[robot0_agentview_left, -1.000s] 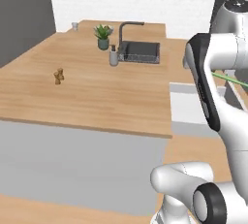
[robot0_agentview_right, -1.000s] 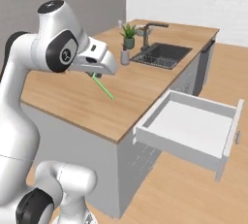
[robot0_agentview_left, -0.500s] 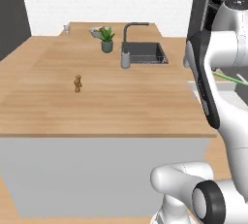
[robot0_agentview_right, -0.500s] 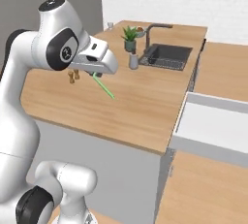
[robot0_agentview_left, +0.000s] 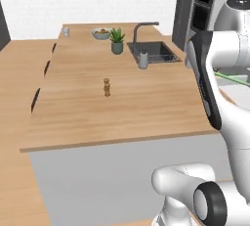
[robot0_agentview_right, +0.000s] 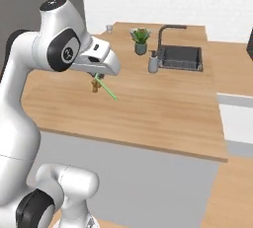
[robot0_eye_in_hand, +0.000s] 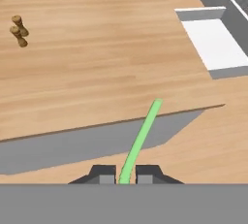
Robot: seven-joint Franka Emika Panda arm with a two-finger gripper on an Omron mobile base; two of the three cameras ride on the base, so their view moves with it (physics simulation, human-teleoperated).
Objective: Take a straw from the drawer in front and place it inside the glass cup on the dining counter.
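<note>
Hand view: straw point(robot0_eye_in_hand: 141, 138) is pinched at its lower end between the two dark fingertips of the gripper point(robot0_eye_in_hand: 125, 175), jaws closed on it, the green stick running up and away from the hand over the near edge of the worktop point(robot0_eye_in_hand: 97, 63). Drawer point(robot0_eye_in_hand: 213, 43) sits pulled out at the upper right of that view, white inside, well apart from the straw.

Right base view: gripper point(robot0_agentview_right: 98, 77) hangs under the white wrist above the worktop point(robot0_agentview_right: 158, 108), straw point(robot0_agentview_right: 106, 88) angling down and to the right from it, held in the air and not touching the wood. Just behind the straw stands a pair of small brown wooden shakers point(robot0_agentview_right: 95, 86) on the worktop. Further back: grey soap dispenser point(robot0_agentview_right: 153, 64) beside the sink point(robot0_agentview_right: 182, 57), dark arched faucet point(robot0_agentview_right: 168, 33), potted plant point(robot0_agentview_right: 140, 40), and the glass cup point(robot0_agentview_right: 109, 28) at the far left corner.

Left base view: glass cup point(robot0_agentview_left: 66, 32) at the far end of the worktop point(robot0_agentview_left: 122, 107), fruit bowl point(robot0_agentview_left: 101, 33) to its right, then the potted plant point(robot0_agentview_left: 117, 41). Straw point(robot0_agentview_left: 232, 77) shows as a thin green line at the right edge, behind the forearm.
</note>
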